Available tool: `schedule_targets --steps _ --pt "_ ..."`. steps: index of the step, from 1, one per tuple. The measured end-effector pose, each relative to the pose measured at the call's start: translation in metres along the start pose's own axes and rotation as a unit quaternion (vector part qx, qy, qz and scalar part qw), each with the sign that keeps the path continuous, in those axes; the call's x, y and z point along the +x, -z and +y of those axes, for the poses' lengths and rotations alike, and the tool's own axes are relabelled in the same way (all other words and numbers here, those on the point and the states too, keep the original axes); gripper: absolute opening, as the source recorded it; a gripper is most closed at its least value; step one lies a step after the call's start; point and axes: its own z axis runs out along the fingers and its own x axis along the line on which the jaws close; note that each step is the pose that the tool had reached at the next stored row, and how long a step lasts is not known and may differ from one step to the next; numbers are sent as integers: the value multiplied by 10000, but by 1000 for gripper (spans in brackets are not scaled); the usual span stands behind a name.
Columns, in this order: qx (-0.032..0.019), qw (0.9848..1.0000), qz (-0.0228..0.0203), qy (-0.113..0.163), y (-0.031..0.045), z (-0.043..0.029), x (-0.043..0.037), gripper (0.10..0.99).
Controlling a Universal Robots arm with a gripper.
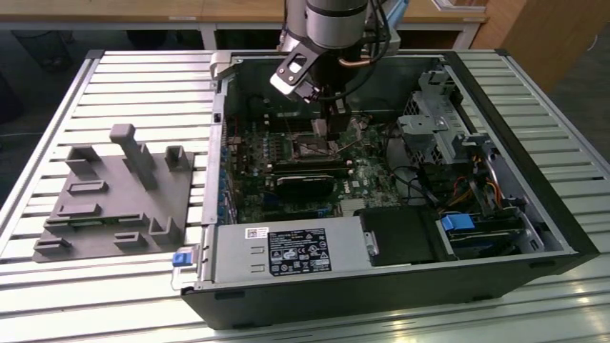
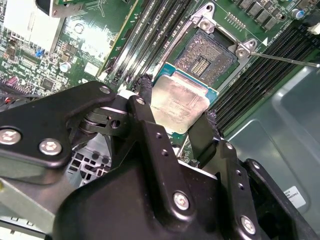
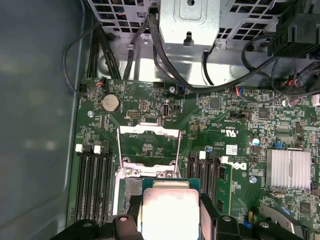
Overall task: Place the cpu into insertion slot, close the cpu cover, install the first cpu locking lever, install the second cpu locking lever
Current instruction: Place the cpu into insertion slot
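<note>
Second wrist view shows the jaws clamped on the cpu [image 2: 180,102] just short of the empty insertion slot [image 2: 207,57] ahead, so no step is finished.

In the exterior view the open computer case [image 1: 381,286] is seen whole, from above and well off. In both wrist views the green board [image 3: 150,106] [image 2: 90,30] is looked down on from near, past the gripper [image 3: 170,220] [image 2: 177,107]; the cpu [image 3: 170,207] [image 2: 182,95] and insertion slot [image 3: 128,192] [image 2: 205,60] are shared.
</note>
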Motion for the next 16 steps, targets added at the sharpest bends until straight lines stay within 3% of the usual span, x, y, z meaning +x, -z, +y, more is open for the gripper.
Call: schedule_targets --steps 16 --pt "-1 10000 1 0 -54 -4 0 541"
